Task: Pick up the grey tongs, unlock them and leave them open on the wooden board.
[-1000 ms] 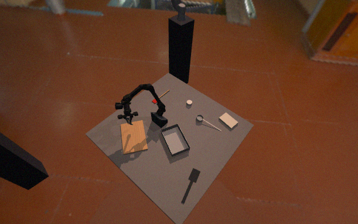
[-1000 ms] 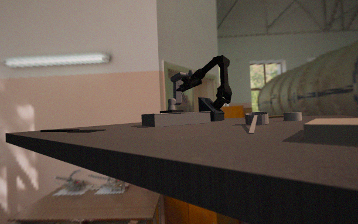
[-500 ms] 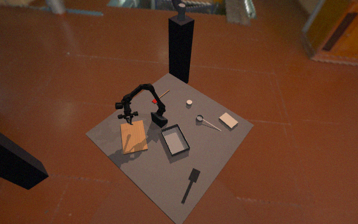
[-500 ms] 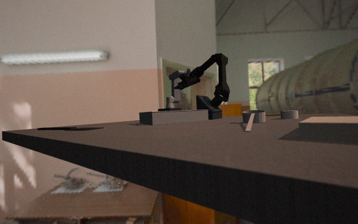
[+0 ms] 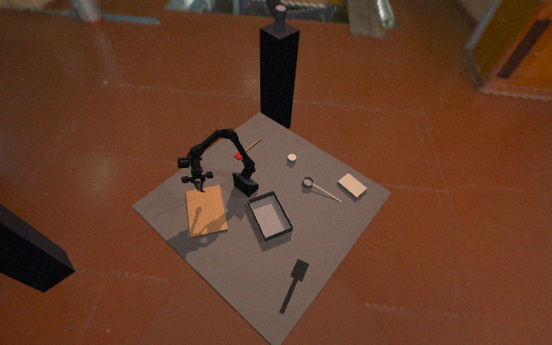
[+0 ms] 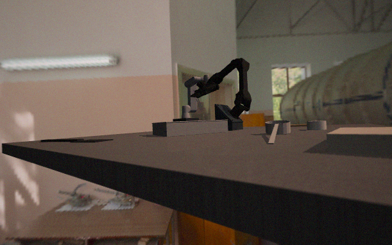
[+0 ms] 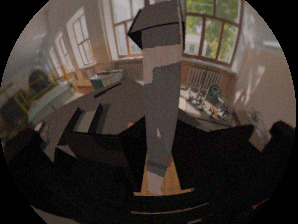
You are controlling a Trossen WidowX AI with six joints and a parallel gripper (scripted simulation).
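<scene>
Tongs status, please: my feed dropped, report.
Gripper shut on grey tongs. Tongs off the roasting tin, held above wooden board. Nothing in the way on the board.

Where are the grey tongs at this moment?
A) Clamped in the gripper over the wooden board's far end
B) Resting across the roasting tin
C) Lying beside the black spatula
A: the gripper is shut on the tongs above the wooden board, and nothing lies across the roasting tin.
</scene>
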